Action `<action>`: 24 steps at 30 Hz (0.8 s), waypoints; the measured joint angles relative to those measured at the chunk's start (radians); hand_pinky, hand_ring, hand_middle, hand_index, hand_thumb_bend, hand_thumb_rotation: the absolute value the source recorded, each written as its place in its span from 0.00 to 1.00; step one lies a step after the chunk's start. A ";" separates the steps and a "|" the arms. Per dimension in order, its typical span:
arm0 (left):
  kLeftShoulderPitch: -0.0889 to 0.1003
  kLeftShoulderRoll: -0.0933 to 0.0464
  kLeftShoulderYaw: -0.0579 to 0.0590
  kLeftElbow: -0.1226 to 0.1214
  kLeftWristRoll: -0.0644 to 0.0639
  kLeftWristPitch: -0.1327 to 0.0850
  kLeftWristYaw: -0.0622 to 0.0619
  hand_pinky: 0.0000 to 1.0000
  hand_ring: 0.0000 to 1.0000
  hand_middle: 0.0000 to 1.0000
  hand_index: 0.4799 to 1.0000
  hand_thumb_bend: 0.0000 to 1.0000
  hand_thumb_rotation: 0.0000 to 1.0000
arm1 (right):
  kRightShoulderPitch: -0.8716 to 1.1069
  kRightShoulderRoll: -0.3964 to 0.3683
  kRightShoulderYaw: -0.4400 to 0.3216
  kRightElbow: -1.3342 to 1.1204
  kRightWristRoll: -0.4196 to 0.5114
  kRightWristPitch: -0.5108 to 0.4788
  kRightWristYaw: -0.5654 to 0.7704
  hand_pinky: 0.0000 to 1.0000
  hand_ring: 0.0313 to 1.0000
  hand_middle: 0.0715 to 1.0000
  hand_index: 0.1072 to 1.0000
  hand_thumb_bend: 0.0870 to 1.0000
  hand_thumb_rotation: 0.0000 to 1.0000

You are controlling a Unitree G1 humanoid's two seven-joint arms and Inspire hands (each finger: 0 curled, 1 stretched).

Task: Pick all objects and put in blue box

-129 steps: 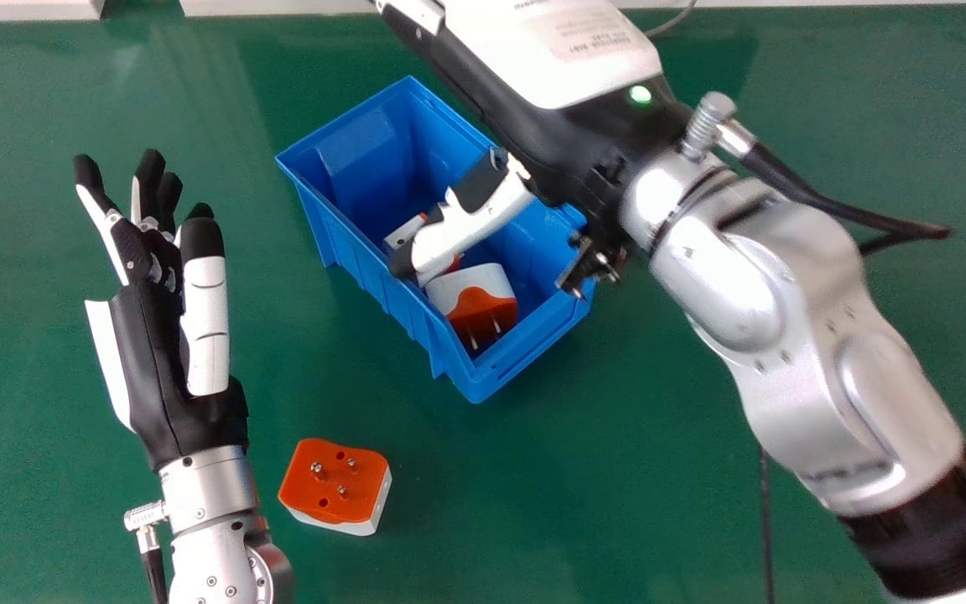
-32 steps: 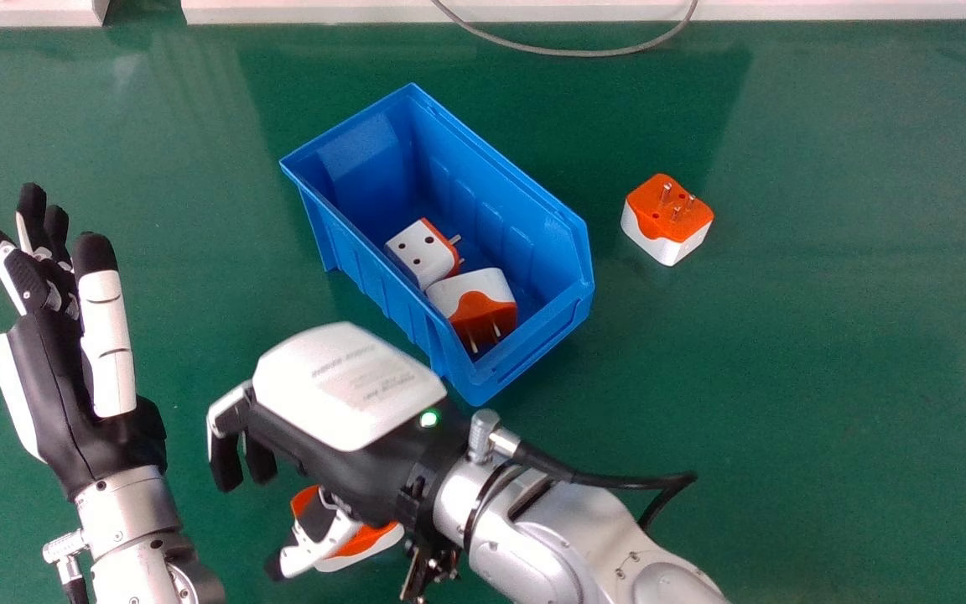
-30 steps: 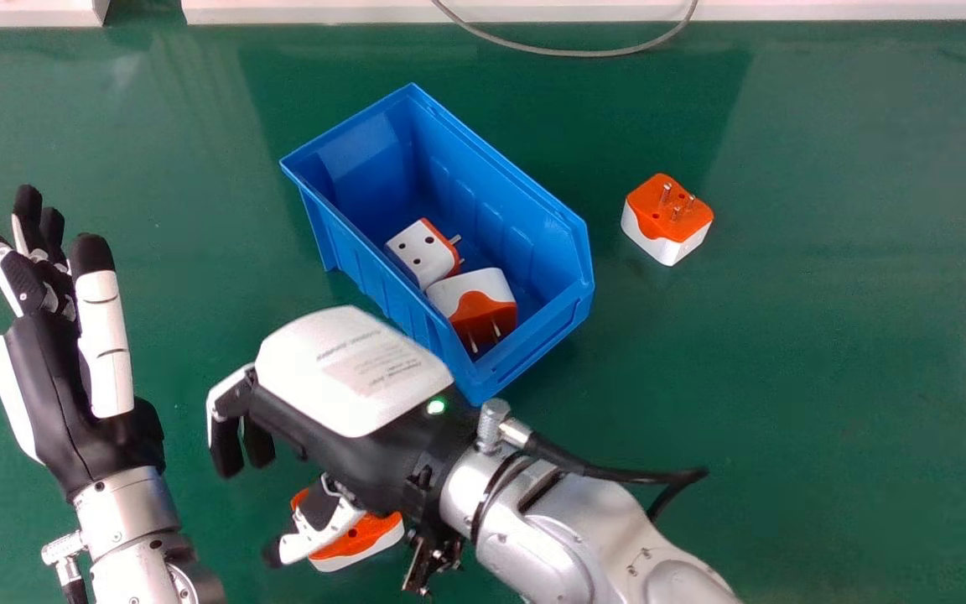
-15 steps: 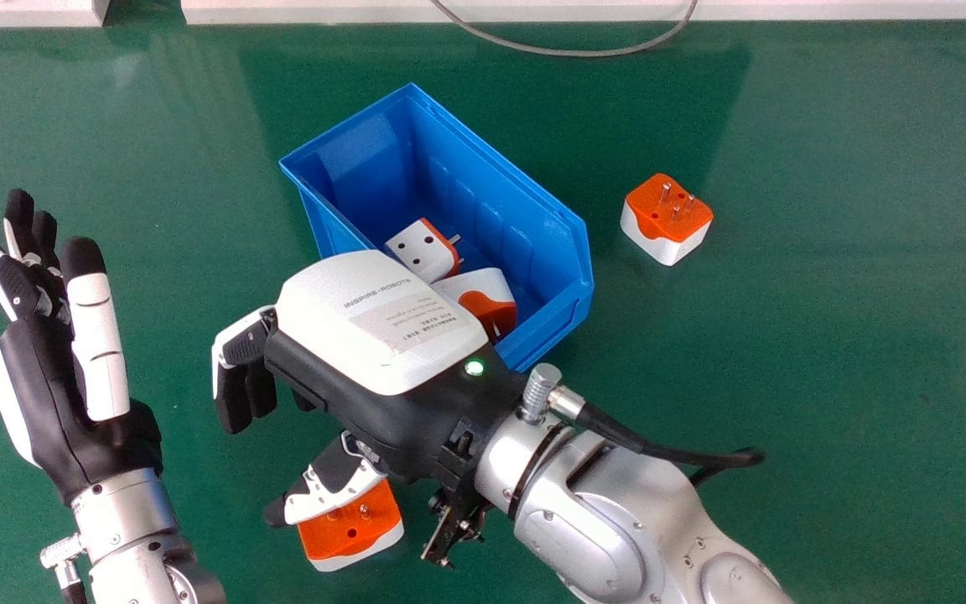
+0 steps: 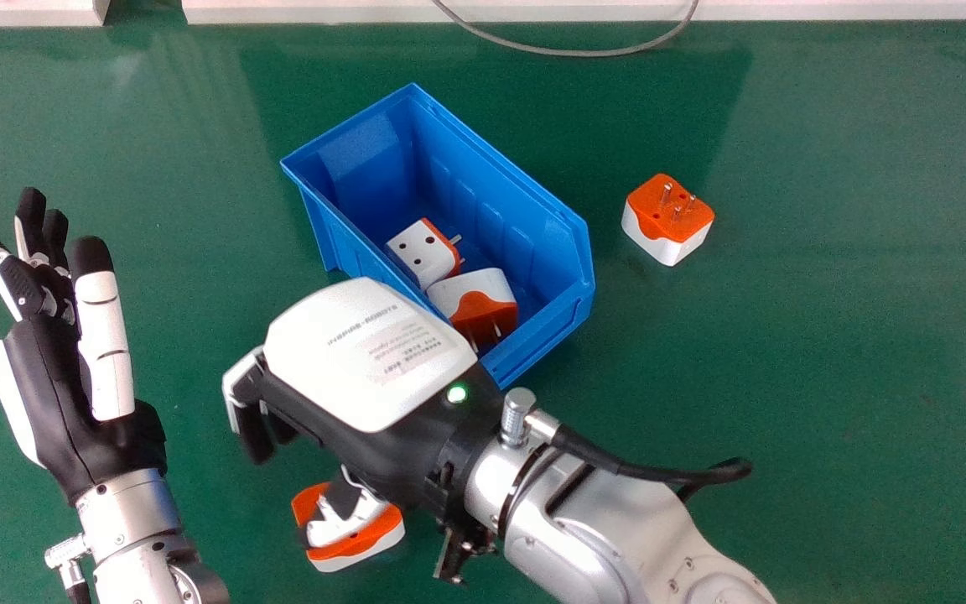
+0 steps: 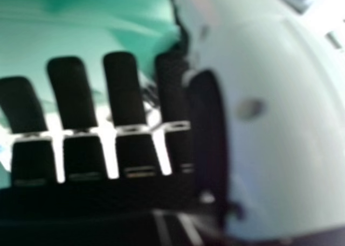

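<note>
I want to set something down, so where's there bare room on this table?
Bare green table runs from the adapter on the right down to the right arm, and on to the view's right edge. Another free patch lies between the left hand and the blue box. It's crowded around the near adapter, which the right hand partly covers.

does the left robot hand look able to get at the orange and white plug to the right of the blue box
Probably not as things stand: the blue box and the right robot hand sit between the left robot hand and that plug.
</note>
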 measured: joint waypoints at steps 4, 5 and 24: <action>-0.001 0.000 0.000 0.000 0.001 0.000 0.000 0.91 0.95 0.97 0.93 0.68 0.75 | 0.000 0.000 0.018 0.000 -0.042 0.013 0.040 0.68 0.86 0.89 0.84 0.92 0.13; -0.001 0.000 0.000 0.000 0.002 0.000 0.001 0.91 0.95 0.97 0.92 0.68 0.75 | 0.000 0.001 0.020 0.000 -0.046 0.018 0.049 0.70 0.88 0.91 0.87 0.96 0.15; -0.009 -0.002 -0.002 0.000 -0.012 0.000 -0.023 0.91 0.95 0.96 0.92 0.71 0.73 | -0.012 0.020 0.019 0.071 -0.024 0.021 0.085 0.78 0.93 0.96 0.90 0.98 0.19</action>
